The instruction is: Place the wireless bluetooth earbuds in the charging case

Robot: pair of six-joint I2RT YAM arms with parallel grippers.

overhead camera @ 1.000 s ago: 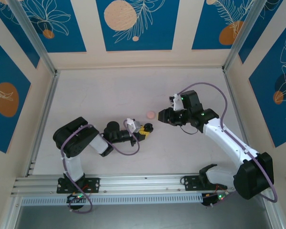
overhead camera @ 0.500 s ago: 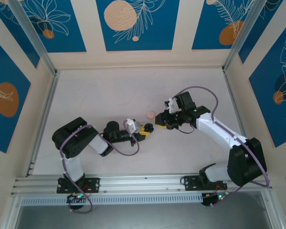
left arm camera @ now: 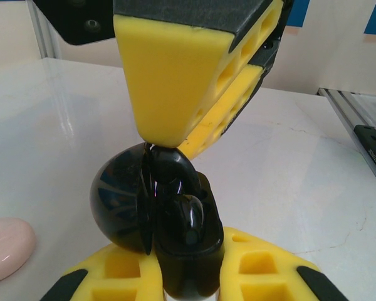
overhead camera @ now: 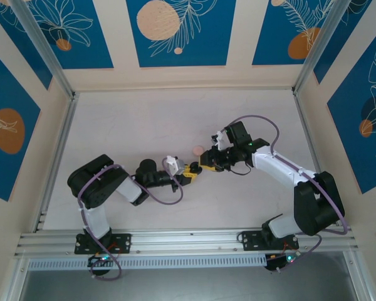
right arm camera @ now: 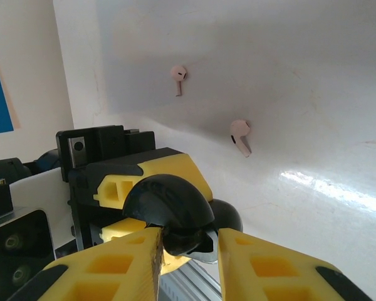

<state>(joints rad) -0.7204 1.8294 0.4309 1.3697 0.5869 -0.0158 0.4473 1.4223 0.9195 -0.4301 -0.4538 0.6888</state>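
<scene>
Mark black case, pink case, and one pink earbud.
black case (left arm camera: 117, 202), left wrist view, rounded open shell.
pink case (left arm camera: 6, 248), left wrist view, top surface.
pink earbud (right arm camera: 239, 130), right wrist view, bulb.

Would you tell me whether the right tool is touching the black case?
Touching. The left wrist view shows the right tool resting a yellow tip on the black case.

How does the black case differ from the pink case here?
The black case is held in the left tool; the pink case lies free on the table. The black case's halves stand apart; the pink case is shut. Both are small, rounded and glossy.
</scene>
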